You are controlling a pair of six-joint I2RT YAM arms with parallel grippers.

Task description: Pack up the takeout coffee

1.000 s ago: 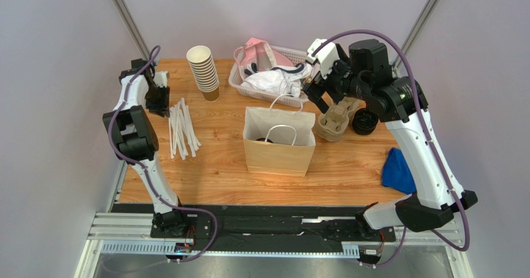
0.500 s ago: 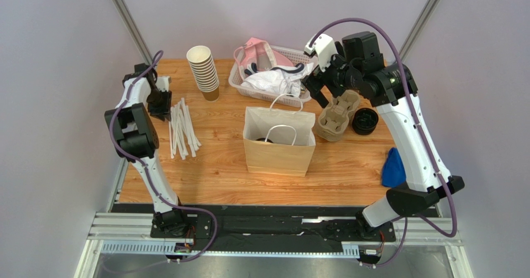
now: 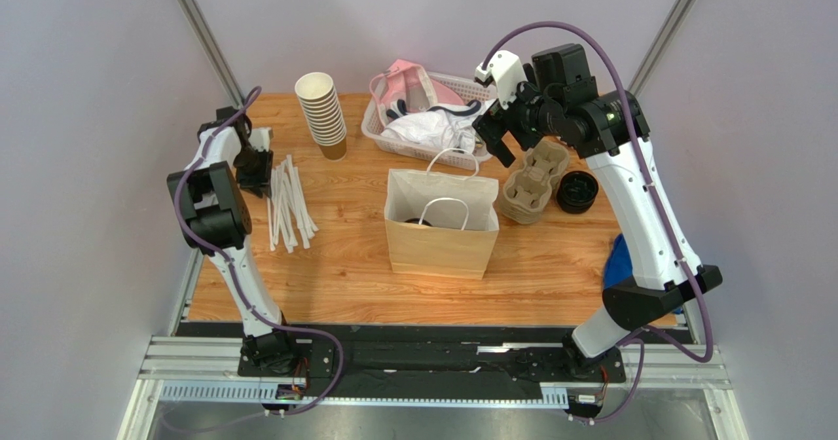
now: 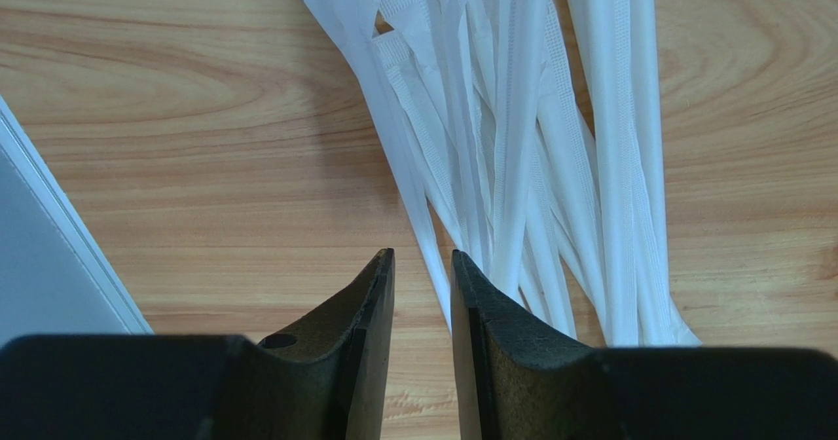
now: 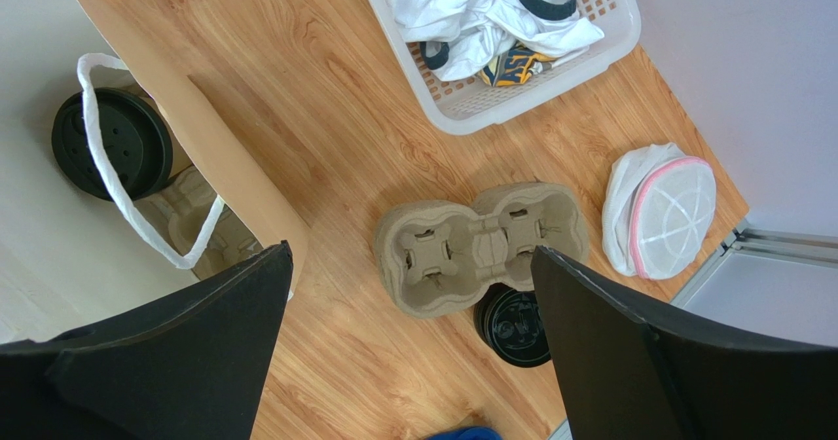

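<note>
We can spot the takeout coffee (image 5: 111, 143) down inside the paper bag (image 3: 440, 244), only its round black lid showing. The right gripper (image 5: 410, 251), spread wide and empty, has come lower over the cup carrier (image 5: 480, 248). The left gripper (image 4: 423, 263) has a narrow gap, above the straws (image 4: 531, 145).

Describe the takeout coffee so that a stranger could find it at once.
Look at the open paper bag standing mid-table. The takeout coffee sits inside it, showing only its black lid. The other black lid lies outside, beside the cardboard cup carrier.
</note>
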